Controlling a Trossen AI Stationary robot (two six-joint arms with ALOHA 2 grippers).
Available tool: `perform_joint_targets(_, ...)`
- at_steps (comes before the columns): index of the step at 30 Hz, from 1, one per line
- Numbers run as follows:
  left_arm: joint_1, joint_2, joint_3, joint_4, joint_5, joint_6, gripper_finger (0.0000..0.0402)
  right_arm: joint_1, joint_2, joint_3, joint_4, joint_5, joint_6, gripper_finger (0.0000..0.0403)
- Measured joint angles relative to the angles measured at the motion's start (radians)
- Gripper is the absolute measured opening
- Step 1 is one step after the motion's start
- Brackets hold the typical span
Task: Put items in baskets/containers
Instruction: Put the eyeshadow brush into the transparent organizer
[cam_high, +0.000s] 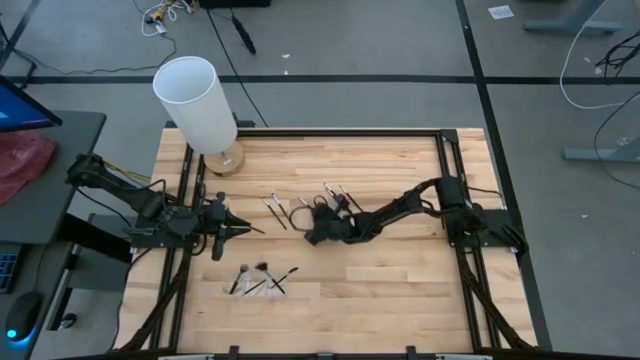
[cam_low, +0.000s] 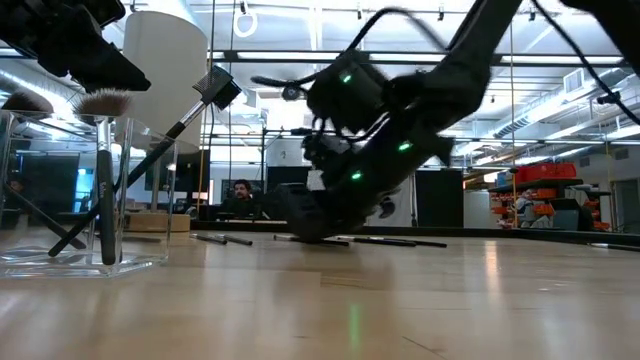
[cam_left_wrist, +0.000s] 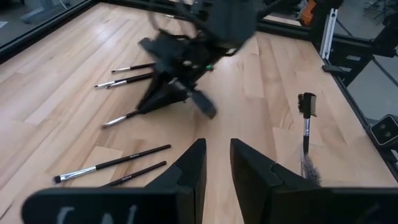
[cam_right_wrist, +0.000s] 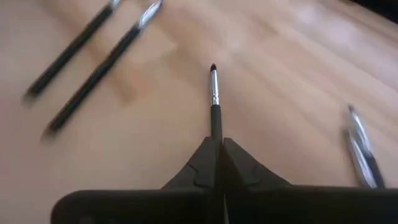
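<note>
Currently, item: one slender brush (cam_right_wrist: 214, 93), pinched by its handle in our closed right claw (cam_right_wrist: 217, 149) low on the bench (cam_high: 400, 290); we lift straight, keeping the clear tray (cam_low: 90, 262) leftward in mind.

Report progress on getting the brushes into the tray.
Done: several brushes already stand in the clear tray. In hand: the right gripper is shut on one brush at the table's middle. Left: loose brushes lie around it. The left gripper waits at the left edge.
</note>
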Motion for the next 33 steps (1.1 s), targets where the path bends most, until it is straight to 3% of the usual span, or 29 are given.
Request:
perform_joint_targets(7, -0.002, 0.024, 0.000, 0.017, 0.000, 0.020, 0.0073, 0.103, -0.136, 0.005, 0.134, 0.048, -0.069, 0.0008)
perform_joint_targets(14, -0.033, 0.153, 0.000, 0.200, 0.001, 0.119, 0.0073, 0.199, -0.148, 0.006, 0.639, 0.038, -0.348, 0.0008)
perform_joint_targets(18, -0.060, 0.256, 0.000, 0.381, 0.005, 0.234, 0.0073, 0.220, -0.148, 0.006, 0.815, -0.066, -0.478, 0.0008)
perform_joint_targets(22, -0.076, 0.342, 0.000, 0.593, 0.006, 0.361, 0.0073, 0.226, -0.149, 0.007, 0.901, -0.271, -0.534, 0.0008)
perform_joint_targets(25, -0.078, 0.389, 0.000, 0.734, 0.029, 0.461, 0.0074, 0.225, -0.149, 0.007, 0.947, -0.367, -0.568, 0.0008)
perform_joint_targets(29, -0.067, 0.426, 0.000, 0.915, 0.148, 0.634, 0.0079, 0.224, -0.149, 0.007, 0.972, -0.419, -0.603, 0.0008)
perform_joint_targets(33, -0.068, 0.446, 0.000, 1.056, 0.272, 0.756, 0.0116, 0.225, -0.150, 0.008, 0.977, -0.438, -0.617, 0.0008)
